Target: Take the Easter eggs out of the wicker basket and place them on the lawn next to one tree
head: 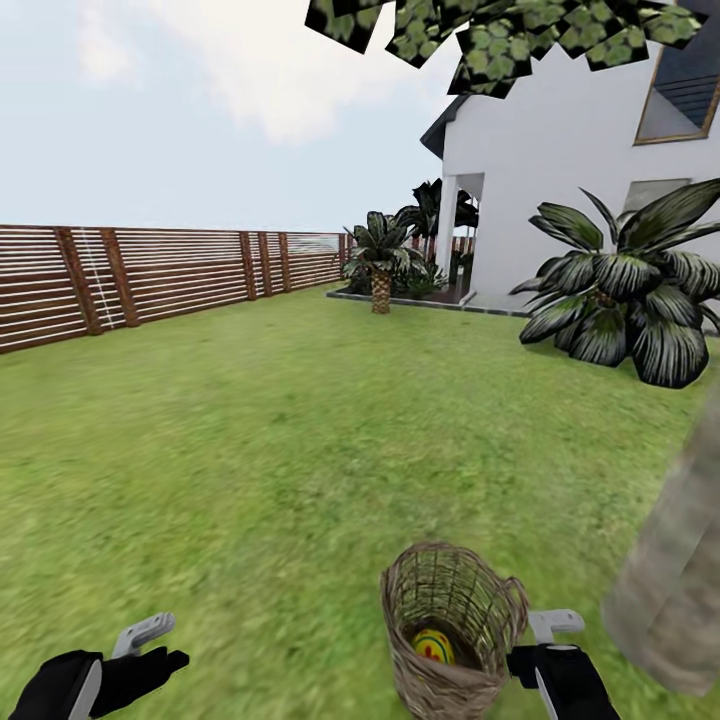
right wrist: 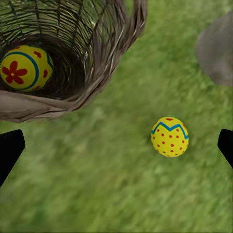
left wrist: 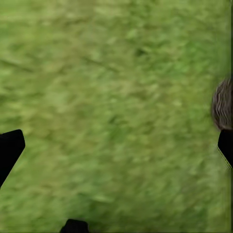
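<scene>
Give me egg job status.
Done: one egg lies on the lawn, out of the basket, with the trunk nearby. In hand: nothing; right fingers are spread above that egg. Left: one egg visible in the basket; the third can't be accounted for.

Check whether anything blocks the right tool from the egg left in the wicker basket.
The yellow flower-painted egg lies deep inside the brown woven wicker basket, so the basket's wall and braided rim stand between it and the right tool beside the basket. The opening itself looks unobstructed.
</scene>
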### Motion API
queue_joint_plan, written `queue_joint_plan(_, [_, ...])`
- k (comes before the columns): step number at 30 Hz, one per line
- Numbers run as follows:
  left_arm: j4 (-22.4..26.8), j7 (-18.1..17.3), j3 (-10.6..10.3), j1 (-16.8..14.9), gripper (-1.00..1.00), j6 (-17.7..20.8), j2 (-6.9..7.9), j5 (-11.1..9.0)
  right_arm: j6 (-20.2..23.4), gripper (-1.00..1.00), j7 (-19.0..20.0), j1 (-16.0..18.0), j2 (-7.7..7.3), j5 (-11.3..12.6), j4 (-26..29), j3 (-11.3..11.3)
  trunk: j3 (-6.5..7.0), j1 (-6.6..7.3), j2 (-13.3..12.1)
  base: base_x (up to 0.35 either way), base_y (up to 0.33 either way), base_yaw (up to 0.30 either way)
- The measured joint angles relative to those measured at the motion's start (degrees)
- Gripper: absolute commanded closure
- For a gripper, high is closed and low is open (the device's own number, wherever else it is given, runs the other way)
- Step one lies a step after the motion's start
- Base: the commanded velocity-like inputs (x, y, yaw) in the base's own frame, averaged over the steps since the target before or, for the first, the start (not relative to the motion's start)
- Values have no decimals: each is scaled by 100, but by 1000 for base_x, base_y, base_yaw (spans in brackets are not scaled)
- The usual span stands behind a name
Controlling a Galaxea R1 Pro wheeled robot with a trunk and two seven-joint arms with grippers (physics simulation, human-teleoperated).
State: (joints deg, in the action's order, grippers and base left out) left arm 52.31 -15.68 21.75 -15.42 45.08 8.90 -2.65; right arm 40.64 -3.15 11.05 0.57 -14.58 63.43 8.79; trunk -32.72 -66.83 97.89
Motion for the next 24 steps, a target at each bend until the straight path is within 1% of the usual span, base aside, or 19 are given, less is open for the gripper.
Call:
queue_joint_plan(6, [-5,2,-5,-1,-100,0,-8,0,0,-100,-1,1,0,27,-2,2,108,132,-241,324,0,0])
queue_joint_plan(8, [-5,2,-6,-1,-100,0,-9,0,0,-100,-1,1,0,32,1,2,144,174,-321,154,0,0])
queue_joint_plan(20, [4,5,-3,0,-100,0,-7,-7,-1,-100,-8,-1,0,34,-1,1,359,436,-803,17,7,0])
queue_joint_plan(24, [0,-10,-4,-1,-100,4,-10,-8,-3,-100,-11,1,-1,33,-1,7,431,524,-963,16,251,0])
